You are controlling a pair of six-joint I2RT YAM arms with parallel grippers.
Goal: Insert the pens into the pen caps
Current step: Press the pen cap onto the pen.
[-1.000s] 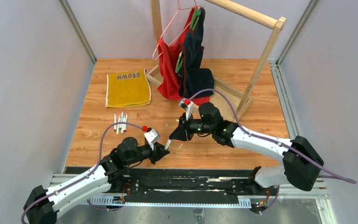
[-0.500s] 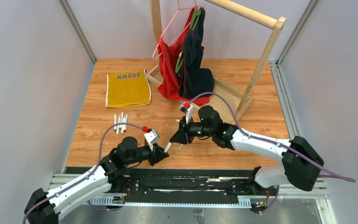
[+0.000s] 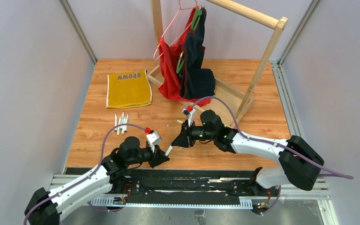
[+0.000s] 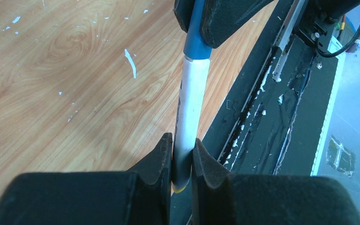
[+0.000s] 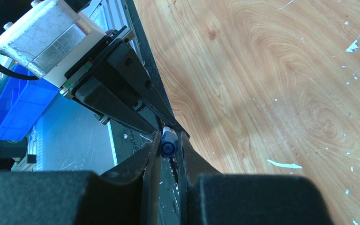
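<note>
Pen [image 4: 191, 108], white-barrelled, is held in the air just above the near edge of the wooden surface [image 4: 65, 93], between the two arms. Its near end, where a sliver of yellow shows, is pinched by the left claw [image 4: 182, 147], whose dark pads press on the barrel from both sides. Its far end meets a blue pen cap [image 4: 198, 35], barrel and cap touching in one straight line; how deep the pen sits inside cannot be told. The right claw [image 5: 168, 140] is pinching that cap, its fingers closed on either side. On the surface to the left, well apart from the claws, a small group of other pens [image 3: 121, 123] lies side by side, just in front of a yellow cloth [image 3: 128, 88]. A thin white scrap [image 4: 131, 63] lies on the wood near the held pen. At the back stands a wooden rack [image 3: 262, 51] with a red garment [image 3: 168, 61] and a dark garment [image 3: 198, 70] hanging from it.
</note>
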